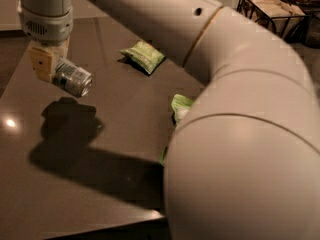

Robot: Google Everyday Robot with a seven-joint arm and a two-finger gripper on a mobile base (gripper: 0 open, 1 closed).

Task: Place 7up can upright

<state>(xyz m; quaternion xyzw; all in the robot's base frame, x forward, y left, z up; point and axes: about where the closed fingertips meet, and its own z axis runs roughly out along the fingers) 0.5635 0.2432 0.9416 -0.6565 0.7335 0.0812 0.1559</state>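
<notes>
Gripper: the gripper (56, 70) is seen at about 10 o'clock in the view, hung below the wrist of the arm (240, 134) and clear of the table (125, 96).
Grip: it is clamped on the can (74, 78); one yellowish finger (42, 63) is plainly shown, and the other is probably hidden behind the can.
Can, place: it is held in the air over the left part of the table and touches nothing else; its shadow (70, 121) is cast on the surface at 6 o'clock from it.
Can, long axis: a steep tilt is shown, nearer lying than standing; the axis runs from 10 o'clock to 4 o'clock, with a shiny round end turned toward 4 o'clock.
Can from gripper: the body juts out of the fingers toward 4 o'clock.
Coming move, as judged: the axis has to be brought round to 12–6 o'clock before the can is lowered, so a turn of the wrist is called for first.
Neighbours: a green bag (143, 55) lies at 2 o'clock from the can, well apart; a second bag (181, 106) lies at 4 o'clock, partly covered by the arm.
</notes>
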